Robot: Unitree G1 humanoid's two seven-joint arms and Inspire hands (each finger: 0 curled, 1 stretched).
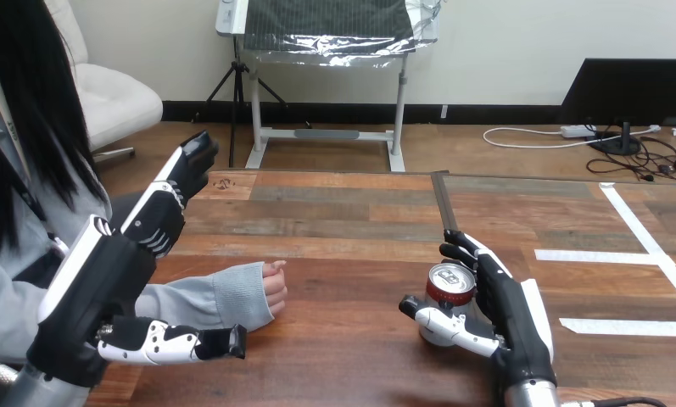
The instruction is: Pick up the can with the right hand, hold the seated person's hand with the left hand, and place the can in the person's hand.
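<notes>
1. Grasp in progress: can (449,284) stands on the table (343,220), near right; right hand (508,309) has open fingers and thumb either side of it.
2. Left hand (148,225), fingers straight, is apart from the person's hand (273,288).
3. Remaining: close, lift, hold, hand-over.

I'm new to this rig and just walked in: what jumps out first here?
At the right of the table, the right hand has its open fingers and thumb either side of the upright can. At the left, the open left hand is raised near the person's hand, which rests fisted on the table.
</notes>
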